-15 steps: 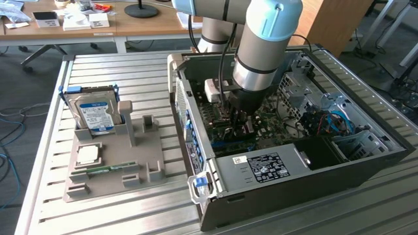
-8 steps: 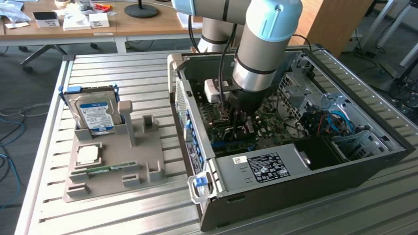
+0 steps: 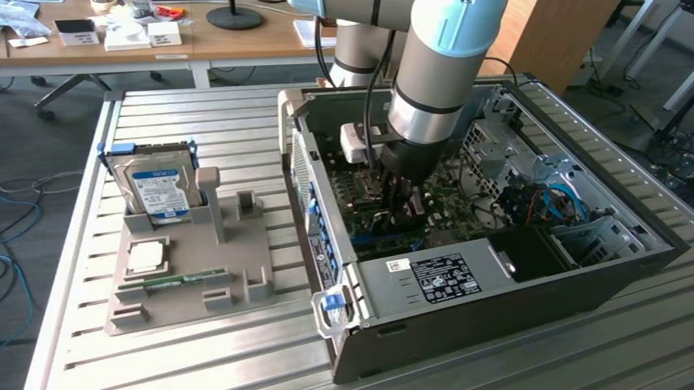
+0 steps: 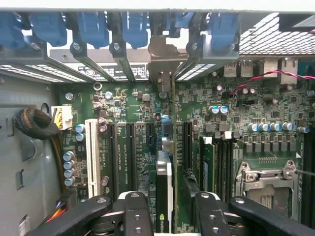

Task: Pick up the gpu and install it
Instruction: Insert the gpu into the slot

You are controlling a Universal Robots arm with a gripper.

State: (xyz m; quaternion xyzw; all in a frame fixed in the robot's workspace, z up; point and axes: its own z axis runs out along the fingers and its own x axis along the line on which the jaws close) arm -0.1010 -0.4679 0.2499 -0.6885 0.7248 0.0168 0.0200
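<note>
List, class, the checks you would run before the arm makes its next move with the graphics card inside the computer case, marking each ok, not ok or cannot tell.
1. gpu stands on edge in the motherboard slot area: ok.
2. gpu's silver bracket lines up with the rear slot opening: ok.
3. gpu fully seated in the slot: cannot tell.
4. gripper fingers stand apart on either side of the card: ok.
5. Fingers free of the card: cannot tell.
6. hard drive rests in the grey holder, outside the case: ok.
</note>
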